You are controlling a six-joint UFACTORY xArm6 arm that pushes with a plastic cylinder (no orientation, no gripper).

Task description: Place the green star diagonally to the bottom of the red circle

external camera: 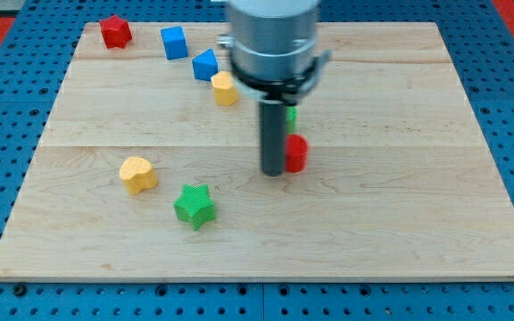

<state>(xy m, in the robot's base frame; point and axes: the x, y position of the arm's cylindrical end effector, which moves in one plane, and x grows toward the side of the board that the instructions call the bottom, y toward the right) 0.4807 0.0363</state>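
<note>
The green star (194, 206) lies on the wooden board (400, 205), left of centre toward the view's bottom. The red circle (296, 152) sits near the board's middle, partly hidden behind the rod. My tip (273, 172) rests on the board right beside the red circle's left side, about ninety pixels to the right of and above the green star. A second green block (291, 117) peeks out just above the red circle, mostly hidden by the rod.
A yellow heart-like block (137, 174) lies left of the green star. At the view's top left are a red star-like block (115, 32), a blue cube (174, 42), a blue block (205, 64) and a yellow block (225, 89). Blue pegboard surrounds the board.
</note>
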